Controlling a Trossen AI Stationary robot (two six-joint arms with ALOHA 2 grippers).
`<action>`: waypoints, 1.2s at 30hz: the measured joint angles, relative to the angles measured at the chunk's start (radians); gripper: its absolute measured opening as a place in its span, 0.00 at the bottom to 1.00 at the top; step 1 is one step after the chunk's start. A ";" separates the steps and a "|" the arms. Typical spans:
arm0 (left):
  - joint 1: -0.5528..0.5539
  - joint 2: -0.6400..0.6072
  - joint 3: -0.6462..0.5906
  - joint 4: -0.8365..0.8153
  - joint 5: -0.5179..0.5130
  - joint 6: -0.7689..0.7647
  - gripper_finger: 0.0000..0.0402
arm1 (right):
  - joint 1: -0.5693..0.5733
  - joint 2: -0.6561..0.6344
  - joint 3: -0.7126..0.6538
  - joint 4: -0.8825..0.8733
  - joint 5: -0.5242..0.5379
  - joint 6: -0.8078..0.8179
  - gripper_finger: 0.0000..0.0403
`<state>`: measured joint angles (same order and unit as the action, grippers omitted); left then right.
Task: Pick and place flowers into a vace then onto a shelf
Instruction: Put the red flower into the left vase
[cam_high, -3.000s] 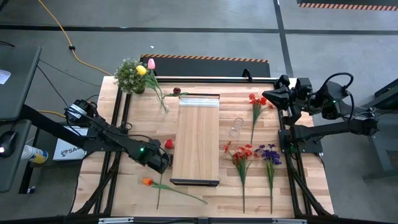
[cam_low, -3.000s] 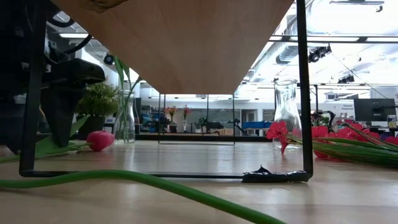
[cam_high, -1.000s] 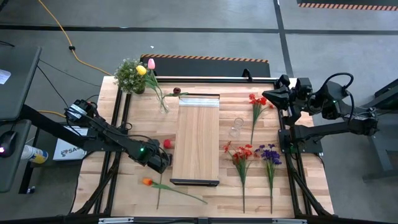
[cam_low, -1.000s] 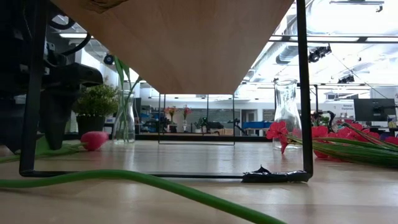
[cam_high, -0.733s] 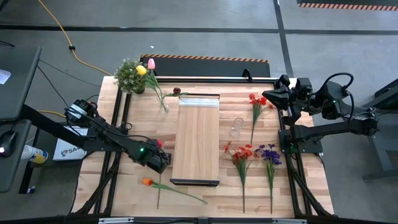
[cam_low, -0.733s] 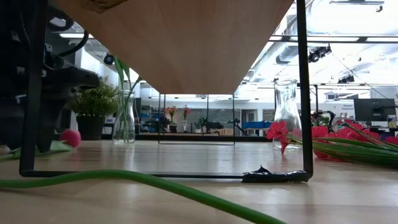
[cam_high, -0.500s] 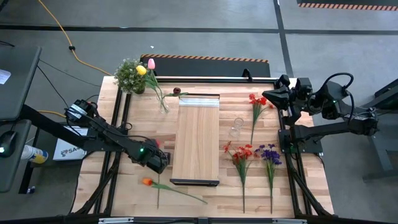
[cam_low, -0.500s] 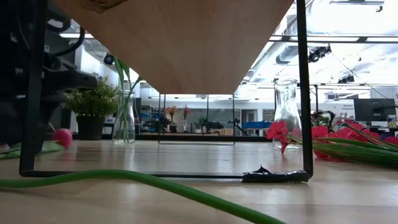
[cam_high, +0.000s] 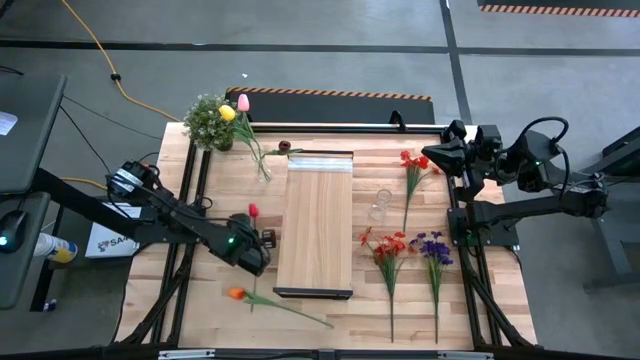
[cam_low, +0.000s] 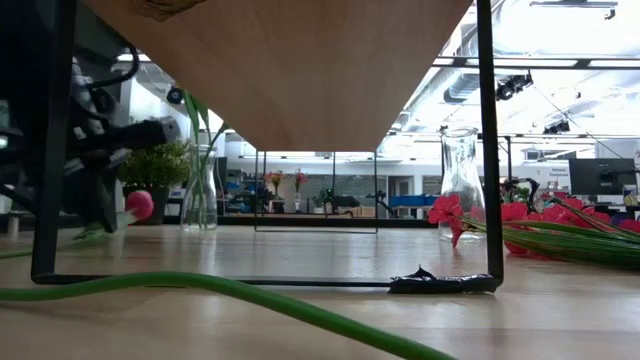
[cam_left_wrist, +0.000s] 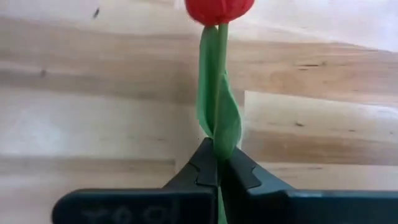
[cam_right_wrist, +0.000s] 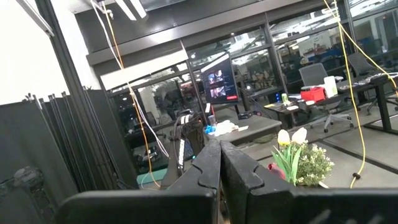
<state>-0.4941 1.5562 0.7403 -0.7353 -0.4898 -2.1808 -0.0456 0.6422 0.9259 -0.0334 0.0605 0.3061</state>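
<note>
The left hand (cam_high: 256, 238) is clamped on the green stem of a red tulip (cam_high: 253, 211), its two dark fingers (cam_left_wrist: 202, 163) pressed together around the stem and a leaf just below the bloom, as the left wrist view shows. The red head stands out beyond the fingertips, toward the far side of the bench (cam_high: 330, 335), and in the low view the bloom (cam_low: 139, 205) hangs clear above the bench surface beside the dark arm. Just beside this hand, on its right, lies the shelf (cam_high: 318, 220), a long light board with a pale strip at its far end and a dark edge at its near end. Nearer than the hand, an orange tulip (cam_high: 237, 293) lies flat on the bench with its stem running off to the right. Farther away from the hand, a glass vase (cam_high: 264, 172) holds a yellow tulip (cam_high: 227, 113) and a pink tulip (cam_high: 243, 102), next to a bushy potted plant (cam_high: 207, 122); a maroon tulip (cam_high: 285, 147) leans out of the same vase. Beyond the shelf from the left hand are an empty glass flask (cam_high: 380, 204), red sprays (cam_high: 388, 246) and a purple cluster (cam_high: 433, 246). The right hand (cam_high: 445, 152) waits at the far right edge of the bench, raised, its fingers (cam_right_wrist: 208, 163) closed on nothing.
</note>
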 joint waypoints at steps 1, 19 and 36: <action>-0.002 0.000 0.000 -0.012 -0.017 -0.016 0.11 | 0.000 0.000 0.000 0.000 0.000 0.000 0.00; -0.002 -0.009 0.003 -0.237 -0.266 -0.183 0.07 | 0.000 0.000 0.000 0.000 0.000 0.000 0.00; -0.003 -0.215 0.133 -0.623 -0.518 -0.169 0.07 | 0.000 0.000 0.000 -0.004 0.000 -0.026 0.00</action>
<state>-0.4973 1.3416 0.8733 -1.3585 -1.0076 -2.3495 -0.0453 0.6420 0.9258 -0.0376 0.0608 0.2805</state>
